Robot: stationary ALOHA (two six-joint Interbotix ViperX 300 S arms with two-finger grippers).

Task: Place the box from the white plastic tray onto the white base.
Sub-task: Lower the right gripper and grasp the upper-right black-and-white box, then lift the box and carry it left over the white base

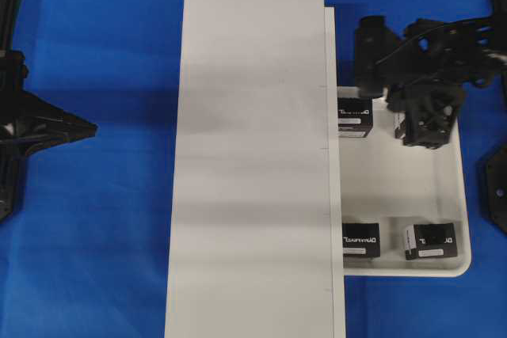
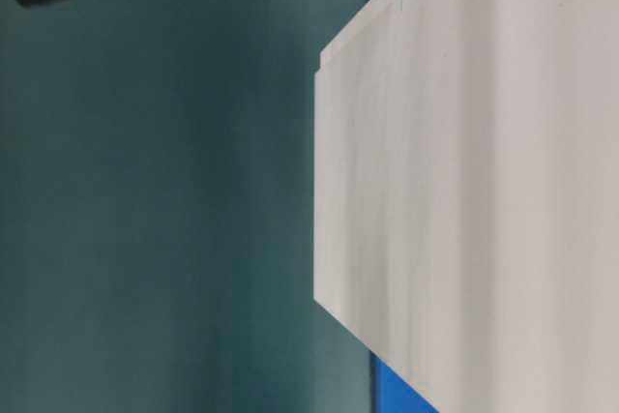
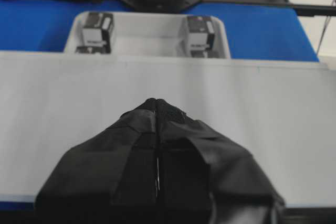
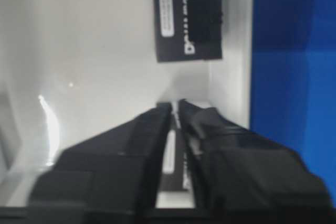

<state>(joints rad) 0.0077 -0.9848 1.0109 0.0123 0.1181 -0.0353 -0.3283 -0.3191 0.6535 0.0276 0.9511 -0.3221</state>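
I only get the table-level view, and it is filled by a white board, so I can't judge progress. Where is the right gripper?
Observer: The right gripper hangs over the shallow glossy white plastic tray, above a small black cuboid box in the tray's top right corner in the overhead view.
Operator: Jaws?
Observer: Parted by a narrow slit in the right wrist view; the box shows through it.
Operator: Anything on the board?
Observer: No. The long flat white base is bare, and all four boxes sit in the tray.
Operator: Left arm?
Observer: The left gripper is shut, over the blue table, apart from the base.
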